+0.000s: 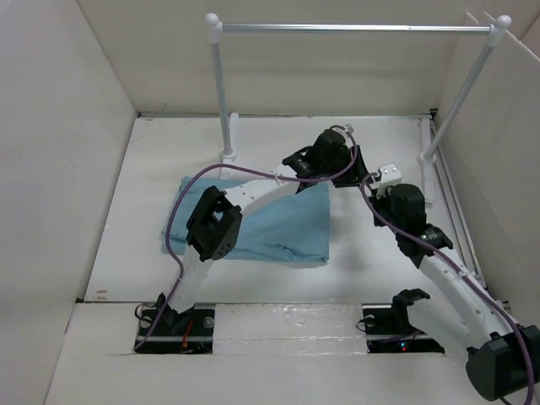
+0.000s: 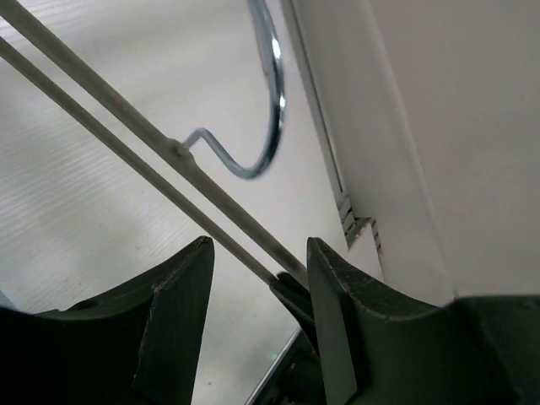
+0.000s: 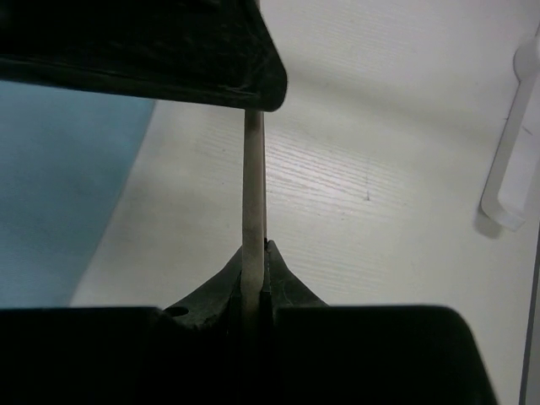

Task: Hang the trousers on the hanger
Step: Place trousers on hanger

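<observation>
Right gripper clamps the thin, pale-barred wire-hooked hanger at one o'clock, left gripper gaping round it — limp light blue cloth trousers lie at nine o'clock, likely best pinched along an edge.

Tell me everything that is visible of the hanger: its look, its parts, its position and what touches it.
The hanger looks pale and thin: two slim parallel bars and a shiny wire hook rising from the upper bar. The right end effector is shut on it, holding it above the table. The bars pass through the open left end effector, apparently untouched. No cloth hangs on the visible part.
</observation>
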`<action>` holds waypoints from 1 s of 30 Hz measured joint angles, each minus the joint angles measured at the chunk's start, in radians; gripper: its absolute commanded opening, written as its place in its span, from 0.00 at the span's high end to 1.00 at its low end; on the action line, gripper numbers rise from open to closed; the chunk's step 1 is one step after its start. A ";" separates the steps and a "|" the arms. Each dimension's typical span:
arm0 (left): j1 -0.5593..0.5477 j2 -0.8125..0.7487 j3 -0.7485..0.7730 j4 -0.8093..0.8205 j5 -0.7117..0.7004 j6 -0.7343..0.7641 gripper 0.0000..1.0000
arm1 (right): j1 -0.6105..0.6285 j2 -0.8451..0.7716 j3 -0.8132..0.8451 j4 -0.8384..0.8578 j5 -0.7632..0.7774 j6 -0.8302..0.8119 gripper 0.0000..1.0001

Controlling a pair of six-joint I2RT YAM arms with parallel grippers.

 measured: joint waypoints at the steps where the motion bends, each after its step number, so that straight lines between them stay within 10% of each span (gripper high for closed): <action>1: 0.000 0.012 0.000 -0.005 -0.003 -0.004 0.56 | 0.019 -0.004 -0.006 0.000 0.018 0.008 1.00; 5: -0.002 0.038 0.007 -0.027 -0.006 -0.019 0.61 | 0.094 -0.001 -0.029 -0.004 0.085 0.037 1.00; 10: -0.005 0.050 0.016 -0.055 -0.010 -0.033 1.00 | 0.183 0.026 -0.031 -0.023 0.190 0.081 0.98; 15: -0.007 -0.009 -0.153 0.035 -0.004 -0.041 1.00 | 0.273 0.061 -0.029 -0.077 0.248 0.135 0.41; 21: -0.006 -0.173 -0.532 0.198 0.014 -0.056 1.00 | 0.309 0.004 -0.020 -0.206 0.166 0.136 0.21; 26: -0.006 -0.221 -0.678 0.286 0.028 -0.057 1.00 | 0.188 -0.061 0.029 -0.228 0.021 0.085 0.25; 30: -0.006 -0.226 -0.735 0.318 0.029 -0.060 1.00 | 0.081 -0.029 0.032 -0.155 -0.161 0.061 0.66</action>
